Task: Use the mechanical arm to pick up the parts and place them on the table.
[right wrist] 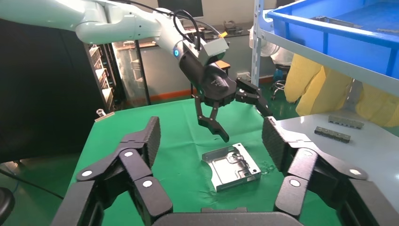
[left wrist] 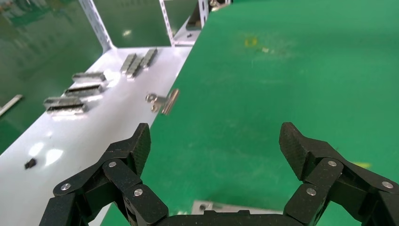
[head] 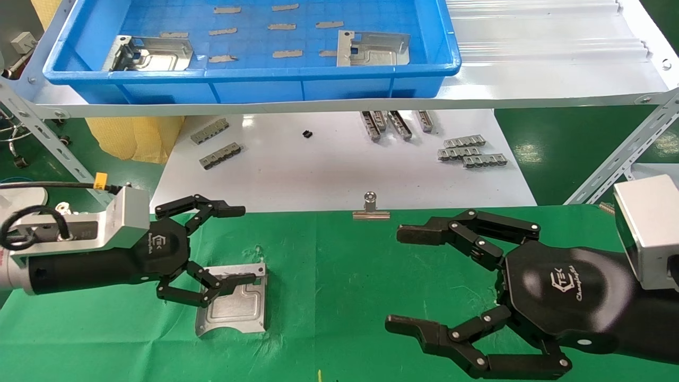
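One silver part [head: 233, 305] lies flat on the green table [head: 339, 254]. My left gripper [head: 241, 245] hangs open just over its far edge, with nothing between the fingers. In the left wrist view the open left gripper [left wrist: 214, 141] shows green cloth ahead and a sliver of the part [left wrist: 226, 207] below the palm. My right gripper [head: 398, 278] is open and empty over the cloth at the right; in its wrist view the right gripper [right wrist: 211, 136] faces the part [right wrist: 230, 165]. Two more parts [head: 151, 53] [head: 374, 49] lie in the blue tray [head: 254, 71].
A white board [head: 329, 164] lies beyond the cloth with grey slotted strips [head: 215, 130] [head: 472, 151] on it. A silver binder clip [head: 371, 208] sits at the board's near edge. The tray rests on a raised metal shelf [head: 557, 53] on angle legs.
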### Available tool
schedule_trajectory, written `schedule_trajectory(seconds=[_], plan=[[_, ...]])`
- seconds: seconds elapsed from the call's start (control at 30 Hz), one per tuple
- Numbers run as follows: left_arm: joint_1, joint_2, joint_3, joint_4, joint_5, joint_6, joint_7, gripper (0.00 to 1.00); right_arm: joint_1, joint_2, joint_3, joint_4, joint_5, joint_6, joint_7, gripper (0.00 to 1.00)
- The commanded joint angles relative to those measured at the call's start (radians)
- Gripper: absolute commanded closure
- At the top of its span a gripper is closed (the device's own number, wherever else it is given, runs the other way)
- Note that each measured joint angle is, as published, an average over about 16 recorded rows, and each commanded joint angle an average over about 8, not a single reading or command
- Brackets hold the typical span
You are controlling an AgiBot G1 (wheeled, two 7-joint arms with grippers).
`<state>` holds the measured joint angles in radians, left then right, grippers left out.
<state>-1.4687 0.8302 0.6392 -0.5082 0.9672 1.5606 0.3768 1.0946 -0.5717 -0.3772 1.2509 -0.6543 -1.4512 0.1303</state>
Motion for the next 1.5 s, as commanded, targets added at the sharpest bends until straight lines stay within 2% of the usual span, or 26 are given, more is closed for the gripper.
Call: schedule_trajectory(seconds=[0.03,1.2,1.5], plan=[[0.020,-0.011,-0.019,-0.040,-0.012,-0.003,-0.029,0.00,0.000,0.000,0.000,0.000,0.000,0.000,0.000,0.00],[0.377,-0.210,-0.344,-0.743,-0.227,-0.062,-0.541,0.00,0.000,0.000,0.000,0.000,0.000,0.000,0.000,0.00],[0.414,-0.230,-0.378,-0.816,-0.251,-0.068,-0.581,0.00,0.000,0.000,0.000,0.000,0.000,0.000,0.000,0.00]])
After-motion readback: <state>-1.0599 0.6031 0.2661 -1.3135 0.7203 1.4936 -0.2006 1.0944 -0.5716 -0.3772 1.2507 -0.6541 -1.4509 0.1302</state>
